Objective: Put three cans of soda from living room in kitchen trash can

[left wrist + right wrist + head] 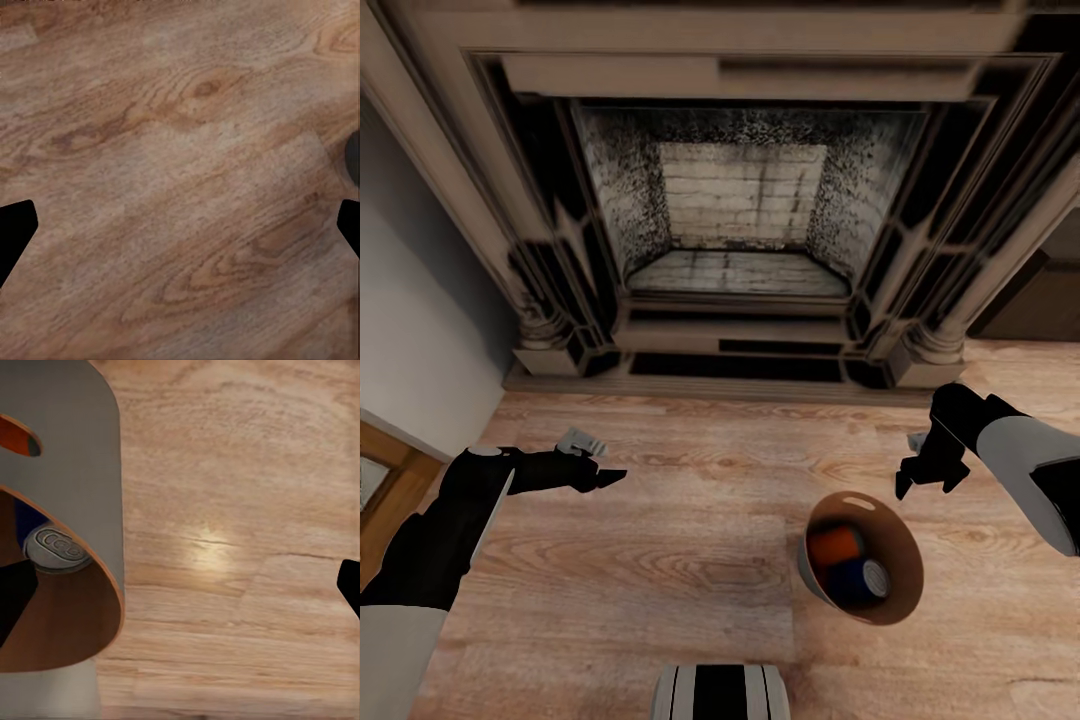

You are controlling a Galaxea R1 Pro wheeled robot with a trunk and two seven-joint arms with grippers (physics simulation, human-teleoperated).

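Note:
The trash can point(901, 548), light grey outside and glossy brown inside, stands on the wood floor to my front right. An orange soda can point(834, 547) and a dark blue can with a silver top point(865, 580) lie inside it; a second orange can is hidden. In the right wrist view the trash can wall point(75, 450) is close, with the blue can's top point(56, 547) inside. My right gripper point(927, 488) point(180, 592) hangs open just above and beyond the rim, holding nothing. My left gripper point(600, 470) point(180, 225) is open over bare floor, far left of the bin.
A dark ornate fireplace point(740, 230) with a stone hearth step point(730, 365) fills the wall ahead. A white wall point(420, 320) and a wood-framed door point(380, 480) stand at the left, dark furniture point(1040, 300) at the right. My base point(720, 692) is below.

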